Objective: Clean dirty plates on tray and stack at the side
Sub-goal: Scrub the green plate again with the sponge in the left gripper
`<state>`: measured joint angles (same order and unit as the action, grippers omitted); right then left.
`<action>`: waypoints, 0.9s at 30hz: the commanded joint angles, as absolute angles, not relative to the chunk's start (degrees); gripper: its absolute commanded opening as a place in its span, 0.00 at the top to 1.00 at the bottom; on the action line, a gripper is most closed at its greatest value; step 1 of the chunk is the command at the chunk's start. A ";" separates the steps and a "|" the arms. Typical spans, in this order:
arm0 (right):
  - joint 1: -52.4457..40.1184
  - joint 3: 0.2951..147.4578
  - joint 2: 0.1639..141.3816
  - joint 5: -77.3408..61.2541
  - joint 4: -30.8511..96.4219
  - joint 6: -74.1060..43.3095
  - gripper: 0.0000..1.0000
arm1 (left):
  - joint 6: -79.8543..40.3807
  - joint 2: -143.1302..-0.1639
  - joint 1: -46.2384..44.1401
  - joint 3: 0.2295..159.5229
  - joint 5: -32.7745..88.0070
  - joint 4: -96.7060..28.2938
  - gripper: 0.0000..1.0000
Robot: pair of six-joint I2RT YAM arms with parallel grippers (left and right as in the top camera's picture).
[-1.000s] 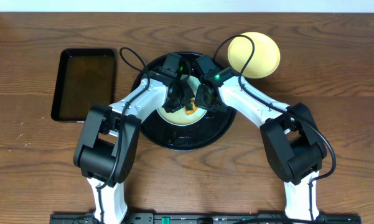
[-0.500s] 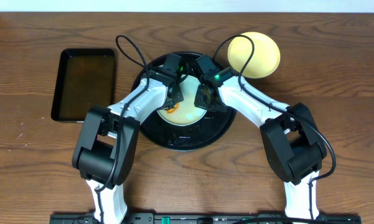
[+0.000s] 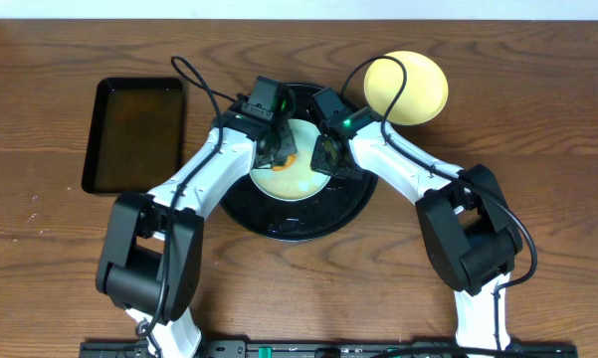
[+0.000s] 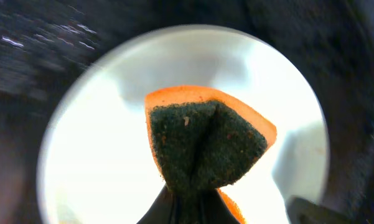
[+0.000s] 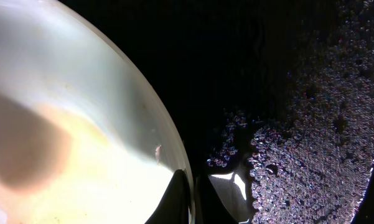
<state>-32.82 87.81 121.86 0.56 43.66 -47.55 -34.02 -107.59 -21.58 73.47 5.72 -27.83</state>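
A pale plate (image 3: 297,179) lies in the round black tray (image 3: 299,216). Above its left part, my left gripper (image 3: 277,151) is shut on an orange sponge (image 3: 288,158). In the left wrist view the sponge (image 4: 205,146) shows its dark green scrub face, folded between the fingers of the left gripper (image 4: 193,211), over the white-looking plate (image 4: 99,143). My right gripper (image 3: 325,159) is shut on the plate's right rim. In the right wrist view the right gripper (image 5: 191,202) pinches the rim of the plate (image 5: 81,143), which shows a faint orange-brown smear. A pale yellow plate (image 3: 406,88) rests on the table at the back right.
A rectangular black tray (image 3: 136,134) with brownish liquid sits to the left of the round tray. The round tray's floor (image 5: 317,124) is wet with droplets. Both arms' cables arch over the back of the tray. Wood table (image 3: 50,249) surrounds everything.
My left gripper has swept the sponge across the plate, first to the left, then toward the far edge, and its arm has swung leftward. The right gripper has stayed on the rim.
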 commanded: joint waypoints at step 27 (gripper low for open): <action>-32.93 88.12 122.91 3.16 44.95 -48.18 0.99 | -28.40 -112.90 -23.42 73.12 -15.79 -38.76 0.93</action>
